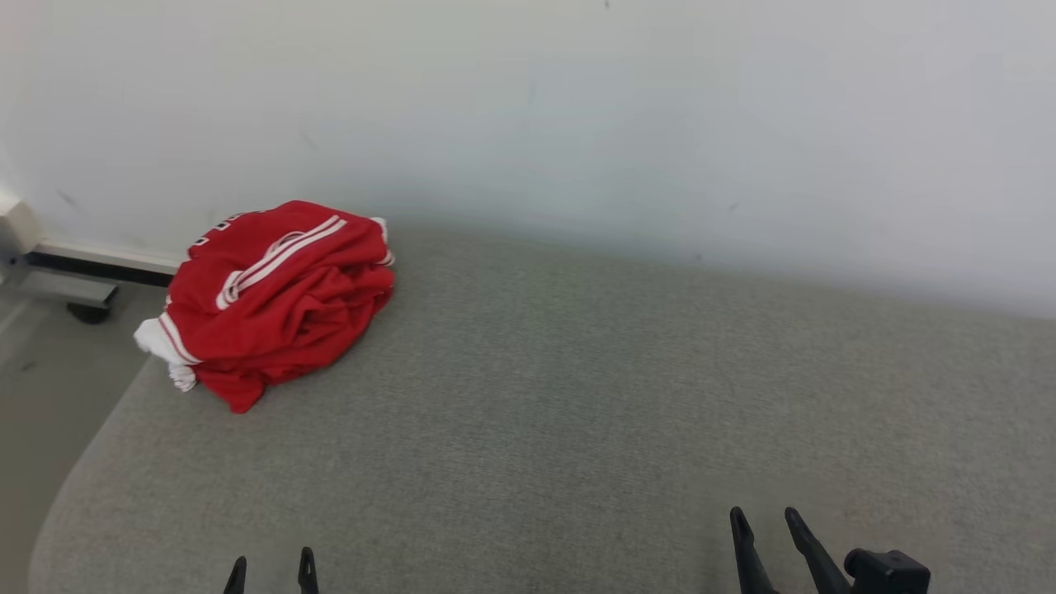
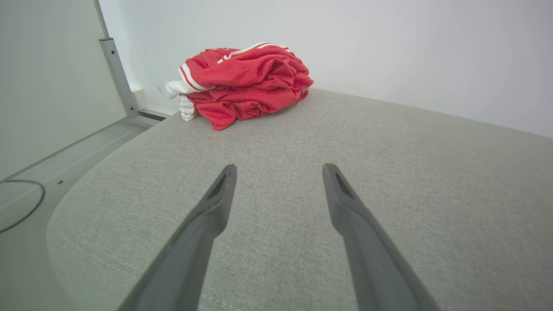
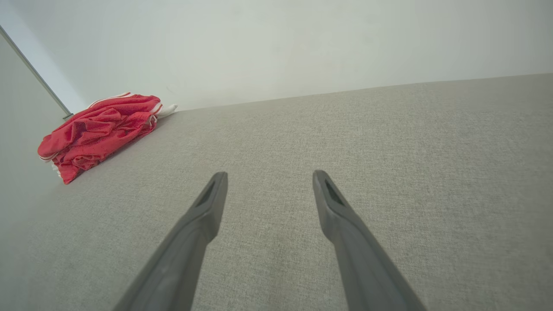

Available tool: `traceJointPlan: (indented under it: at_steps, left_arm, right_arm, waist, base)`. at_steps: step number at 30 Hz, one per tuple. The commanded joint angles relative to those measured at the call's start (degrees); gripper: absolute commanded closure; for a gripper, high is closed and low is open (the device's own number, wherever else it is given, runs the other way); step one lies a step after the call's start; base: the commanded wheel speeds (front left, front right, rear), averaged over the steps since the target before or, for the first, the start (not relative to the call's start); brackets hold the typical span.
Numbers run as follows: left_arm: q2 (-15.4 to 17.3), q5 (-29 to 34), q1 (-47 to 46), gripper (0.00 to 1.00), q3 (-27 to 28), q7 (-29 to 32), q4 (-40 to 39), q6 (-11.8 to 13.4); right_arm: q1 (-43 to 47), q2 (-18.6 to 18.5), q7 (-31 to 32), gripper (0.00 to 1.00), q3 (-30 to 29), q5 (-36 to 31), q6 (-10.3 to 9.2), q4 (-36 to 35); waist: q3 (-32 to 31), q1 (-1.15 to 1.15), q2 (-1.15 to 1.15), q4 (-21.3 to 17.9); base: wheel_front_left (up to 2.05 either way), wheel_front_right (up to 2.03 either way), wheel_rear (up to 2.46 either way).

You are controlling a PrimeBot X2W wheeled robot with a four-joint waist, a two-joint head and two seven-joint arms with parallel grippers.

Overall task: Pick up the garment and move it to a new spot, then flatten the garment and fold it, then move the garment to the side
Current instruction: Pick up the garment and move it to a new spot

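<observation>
The garment [image 1: 276, 301] is a red piece with white stripes and white trim, crumpled in a heap at the far left of the grey fabric surface [image 1: 577, 396], close to the wall. The left wrist view has the same heap [image 2: 244, 84] well ahead of my fingers, and in the right wrist view it [image 3: 97, 131] lies far off to the left. My left gripper [image 1: 271, 569] stands open at the near edge, lower left, nothing between its fingers. My right gripper [image 1: 766, 518] is open too at the lower right, far from the garment.
A white wall [image 1: 577, 124] rises right behind the surface. Past the rounded left edge lies a pale floor [image 1: 41, 396] with a wheeled metal frame base [image 1: 70, 289]. A dark cable [image 2: 21, 207] curls on the floor at left.
</observation>
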Motion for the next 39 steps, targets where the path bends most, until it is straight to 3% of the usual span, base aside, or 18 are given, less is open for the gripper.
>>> traceJointPlan:
  at_steps: [1, 7, 13, 24, 39]
  left_arm:
    - [0.43, 0.23, 1.05, 0.00, 0.31, 0.22, -0.50, 0.38]
    - [1.37, -0.59, 2.09, 0.00, 1.06, 0.88, -1.84, 0.87]
    - [0.98, -1.90, 3.37, 0.00, 2.73, -0.02, -3.94, 2.51]
    - [-0.14, -3.34, 5.92, 0.00, 5.56, -1.35, -6.75, 5.00]
    - [0.47, -3.79, 1.13, 0.00, 5.71, 0.38, -5.13, 4.63]
  right_arm:
    - [0.40, 0.12, -0.34, 0.00, 0.76, 0.58, -0.12, 0.23]
    - [0.00, 0.12, -1.15, 0.00, 2.32, 1.37, -0.12, 1.36]
    - [-3.38, 0.11, -0.17, 0.00, 6.38, 0.23, -0.12, 1.70]
    - [-8.62, 0.07, 1.46, 0.00, 11.20, -3.90, -0.12, 3.15]
    - [-8.98, 0.10, 2.21, 0.00, 10.99, -3.99, -0.12, 3.57]
  waist:
    - [-1.24, 0.00, 0.00, 6.33]
    - [-1.69, 0.00, 0.00, 12.21]
    - [0.48, 0.00, 0.00, 14.31]
    - [2.84, 0.00, 0.00, 16.10]
    - [3.67, 0.00, 0.00, 16.48]
  base:
    - [0.00, 0.00, 0.00]
    - [0.00, 0.00, 0.00]
    - [0.00, 0.00, 0.00]
    - [0.00, 0.00, 0.00]
    - [0.00, 0.00, 0.00]
